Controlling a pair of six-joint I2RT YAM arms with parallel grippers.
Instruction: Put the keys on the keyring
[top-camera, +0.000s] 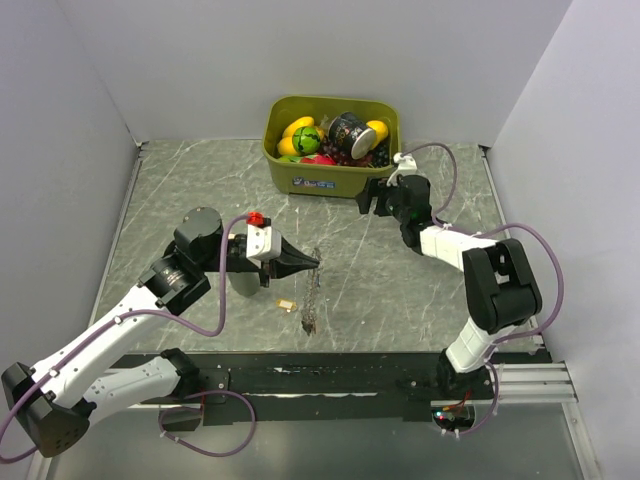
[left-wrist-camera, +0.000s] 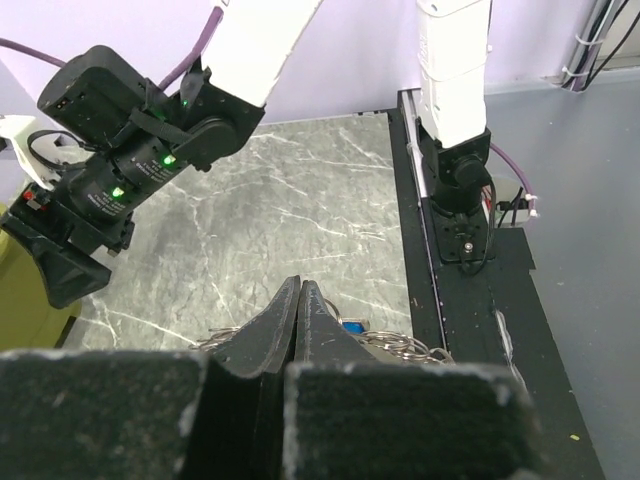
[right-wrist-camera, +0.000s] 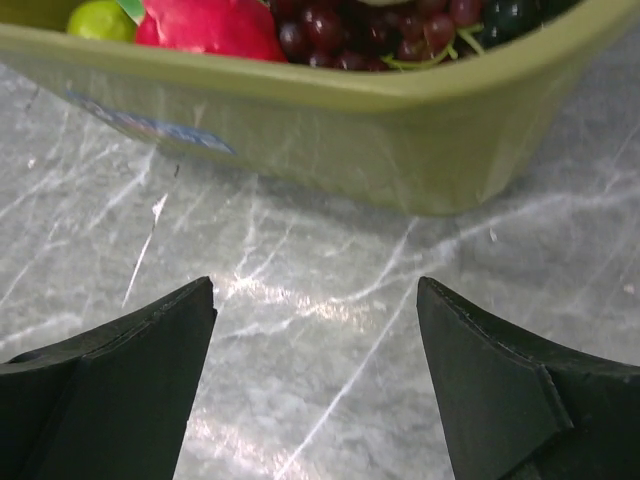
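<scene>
1. My left gripper (top-camera: 312, 262) has its jaws pressed flat together, no gap between the pads (left-wrist-camera: 285, 330).
2. The keyring (top-camera: 311, 298) lies right at those closed tips. From above, the beaded chain runs as a thin grey streak from my fingertips toward the near edge of the table (top-camera: 200, 190).
3. In my left wrist view the keyring (left-wrist-camera: 405, 346) shows on both sides beneath the closed fingers. I cannot tell whether a link is pinched between them or the chain only passes below.
4. A blue-tagged key (left-wrist-camera: 350, 327) sits just beside my left fingertips, in among the chain loops.
5. A yellow-tagged key (top-camera: 287, 303) (a small pale speck from above) lies on the table just left of the chain, apart from my jaws.
6. My right gripper (top-camera: 373, 203) is well away from the keyring, near the front right corner of the olive-green bin (top-camera: 290, 172).
7. Its jaws stand wide apart with nothing between them. My right wrist view shows only marbled table between the two dark pads (right-wrist-camera: 130, 390).
8. The bin wall (right-wrist-camera: 300, 110) fills the top of that view, with dark grapes (right-wrist-camera: 400, 30) and a red fruit (right-wrist-camera: 205, 22) showing over its rim.
</scene>
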